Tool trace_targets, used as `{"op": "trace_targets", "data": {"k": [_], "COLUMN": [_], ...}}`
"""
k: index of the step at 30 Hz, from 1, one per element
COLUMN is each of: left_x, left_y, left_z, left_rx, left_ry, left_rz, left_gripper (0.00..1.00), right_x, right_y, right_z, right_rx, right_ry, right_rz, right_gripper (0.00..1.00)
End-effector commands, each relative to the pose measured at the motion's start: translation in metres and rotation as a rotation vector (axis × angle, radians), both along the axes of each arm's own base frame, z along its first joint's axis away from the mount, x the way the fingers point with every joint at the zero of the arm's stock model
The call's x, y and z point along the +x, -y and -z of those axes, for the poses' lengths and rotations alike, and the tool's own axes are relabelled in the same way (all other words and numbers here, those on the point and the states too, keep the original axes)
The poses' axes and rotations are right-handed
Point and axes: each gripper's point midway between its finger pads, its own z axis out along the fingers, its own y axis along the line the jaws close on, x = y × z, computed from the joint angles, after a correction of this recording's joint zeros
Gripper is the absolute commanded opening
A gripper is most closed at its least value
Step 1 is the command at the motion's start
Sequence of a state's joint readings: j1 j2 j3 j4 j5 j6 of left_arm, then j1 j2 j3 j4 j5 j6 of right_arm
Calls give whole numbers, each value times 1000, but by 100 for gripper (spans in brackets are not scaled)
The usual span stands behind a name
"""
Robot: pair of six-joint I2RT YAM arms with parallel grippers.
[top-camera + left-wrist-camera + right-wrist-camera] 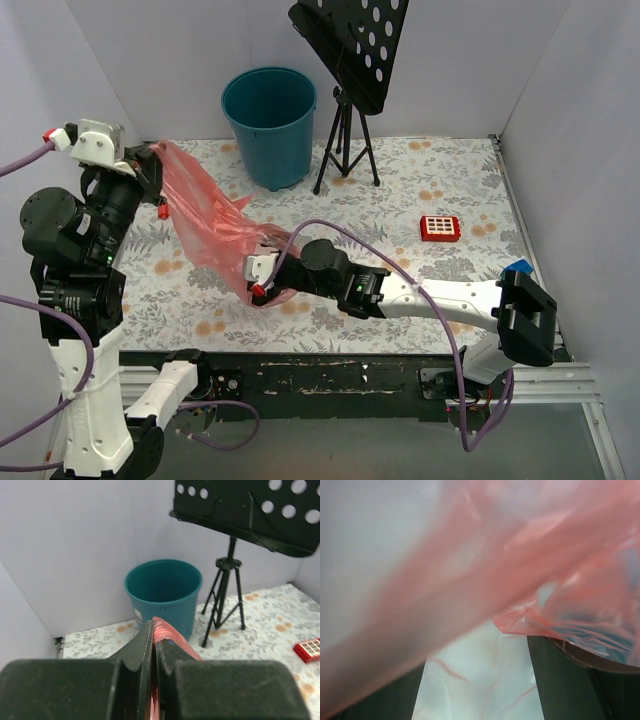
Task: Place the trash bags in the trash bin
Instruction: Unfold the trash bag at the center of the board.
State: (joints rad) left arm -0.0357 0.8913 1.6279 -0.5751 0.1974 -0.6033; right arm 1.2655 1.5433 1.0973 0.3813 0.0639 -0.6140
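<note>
The red trash bag hangs stretched from the upper left down toward the table's middle. My left gripper is raised and shut on the bag's upper corner; in the left wrist view the red film sticks out between the closed fingers. My right gripper is low at the bag's lower end, covered by film. In the right wrist view its dark fingers stand wide apart with red film draped over them. The teal trash bin stands upright at the back and shows in the left wrist view.
A black music stand on a tripod stands just right of the bin. A red square toy with white buttons lies on the floral mat at the right. White walls close in the left, back and right sides.
</note>
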Motion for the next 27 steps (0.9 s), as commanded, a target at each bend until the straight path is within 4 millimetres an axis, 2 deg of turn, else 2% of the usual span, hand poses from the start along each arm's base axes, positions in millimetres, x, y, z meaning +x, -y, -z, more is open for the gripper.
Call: {"op": "trace_targets", "data": {"k": [1, 5, 8, 9, 11, 12, 13, 14, 15, 17, 18, 19, 20, 21, 24, 27], "left_x": [-26, -33, -25, -22, -12, -8, -6, -4, -4, -10, -12, -14, -14, -10, 1, 1], "left_y": [25, 31, 18, 8, -17, -26, -31, -30, -23, 1, 10, 19, 25, 21, 19, 23], "left_z": [18, 30, 28, 26, 23, 25, 30, 38, 46, 64, 71, 76, 80, 80, 71, 55], "left_rx": [-7, -22, -30, -36, -66, -71, -67, -58, -48, -30, -36, -38, -41, -54, -84, -96], "left_ry": [-22, -44, -33, -19, -4, -8, -20, -44, -68, -100, -108, -118, -135, -146, -154, -118], "left_rz": [150, 191, 117, 57, -87, -139, -165, -162, -120, 13, 65, 117, 157, 146, 147, 172], "left_gripper": [0, 0, 0, 0, 0, 0, 0, 0, 0, 0, 0, 0, 0, 0, 0, 0], "right_x": [-1, -12, -22, -23, -25, -41, -56, -62, -65, -63, -61, -56, -52, -53, -86, -95], "right_y": [4, 16, 36, 46, 65, 70, 78, 87, 90, 88, 80, 68, 65, 56, 40, 30], "right_z": [-69, -99, -112, -117, -114, -95, -93, -106, -108, -136, -144, -143, -155, -155, -151, -153], "right_rx": [85, 107, 146, 163, 184, 162, 170, 221, 244, 337, 351, 370, 406, 419, 371, 334], "right_ry": [42, 28, 43, 62, 119, 147, 196, 232, 248, 189, 114, -31, -104, -130, 43, 67], "right_rz": [6, -16, -42, -34, -24, -113, -188, -213, -241, -242, -253, -245, -240, -260, -427, -477], "right_gripper": [86, 85, 83, 83, 84, 85, 87, 89, 89, 90, 89, 88, 86, 86, 81, 70]}}
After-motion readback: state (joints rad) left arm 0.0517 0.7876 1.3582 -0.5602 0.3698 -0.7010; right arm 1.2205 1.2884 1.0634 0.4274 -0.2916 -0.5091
